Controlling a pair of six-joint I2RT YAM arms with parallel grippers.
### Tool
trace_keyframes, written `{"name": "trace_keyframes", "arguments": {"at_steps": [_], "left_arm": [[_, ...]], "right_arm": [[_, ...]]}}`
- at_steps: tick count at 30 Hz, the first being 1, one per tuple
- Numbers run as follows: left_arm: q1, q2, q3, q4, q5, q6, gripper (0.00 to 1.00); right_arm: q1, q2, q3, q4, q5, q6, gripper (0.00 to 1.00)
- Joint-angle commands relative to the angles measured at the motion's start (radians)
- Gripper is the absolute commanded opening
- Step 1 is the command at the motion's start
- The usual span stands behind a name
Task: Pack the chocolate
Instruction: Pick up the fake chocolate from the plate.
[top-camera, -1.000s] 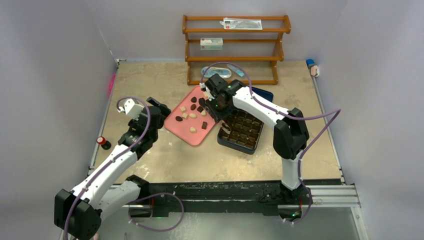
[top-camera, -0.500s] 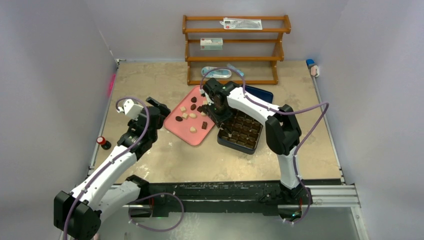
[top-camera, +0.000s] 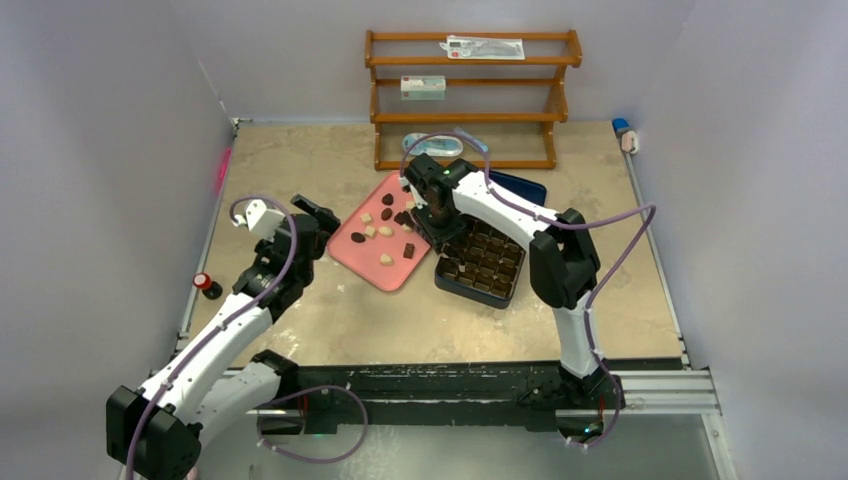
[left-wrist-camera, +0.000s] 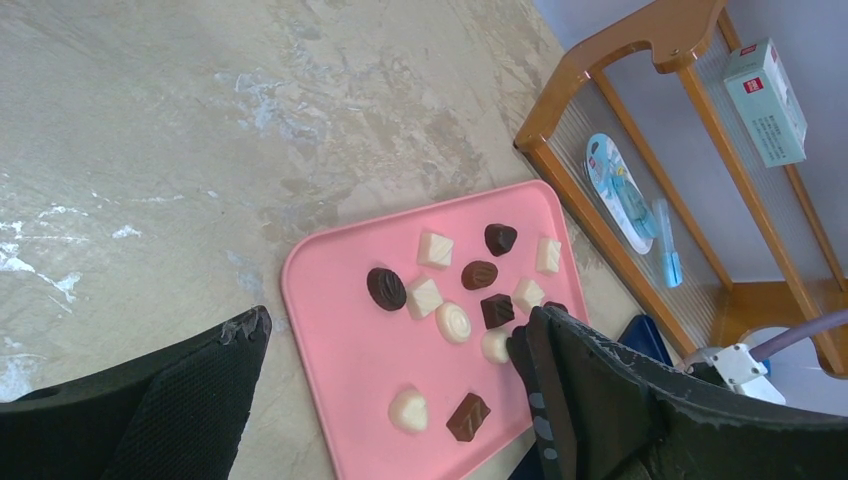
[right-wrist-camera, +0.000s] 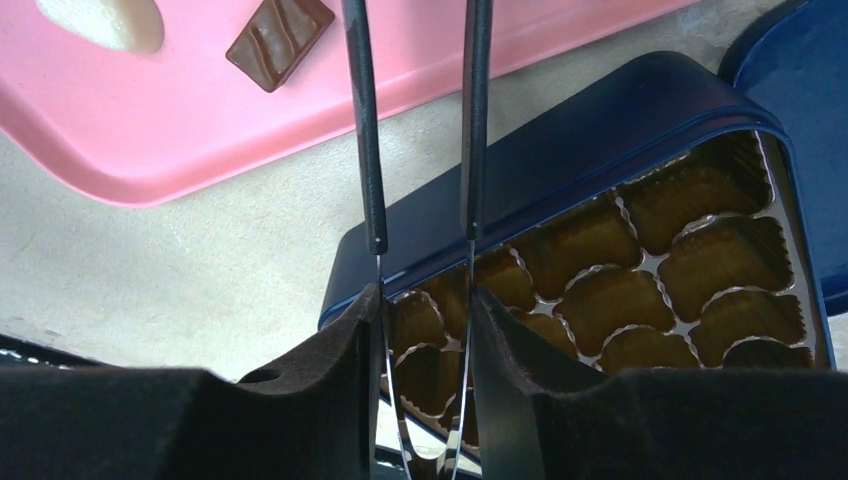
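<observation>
Mottled beige table (top-camera: 330, 160), grey walls; wooden rack (top-camera: 470, 95) apparently against the back.

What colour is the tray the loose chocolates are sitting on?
Pink. The tray shows best in the left wrist view, with the chocolates scattered on it.

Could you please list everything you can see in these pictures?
tray: one, pink, mid-table
white chocolates: seven visible, on the tray
dark chocolates: six visible, on the tray
box: one, dark blue with gold cups, right of the tray
lid: one, blue, behind the box
rack: one, wooden, far edge
packets: four, white, blue-white or blue, on the rack
small item: one, red and black, left edge
left claw: open, left of the tray
right claw: thin prongs along its fingers, over the box's near corner
</observation>
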Motion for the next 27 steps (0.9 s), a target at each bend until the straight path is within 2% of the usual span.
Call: {"name": "trace_keyframes", "arguments": {"at_steps": [1,27], "left_arm": [[0.005,-0.021,-0.012,0.010,0.003,-0.008,1.00],[0.007,-0.025,-0.018,0.006,0.008,-0.016,1.00]], "right_arm": [[0.007,0.002,0.048,-0.048,0.004,-0.024,0.37],[0.054,-0.009,0.060,-0.055,-0.021,-0.036,0.39]]}}
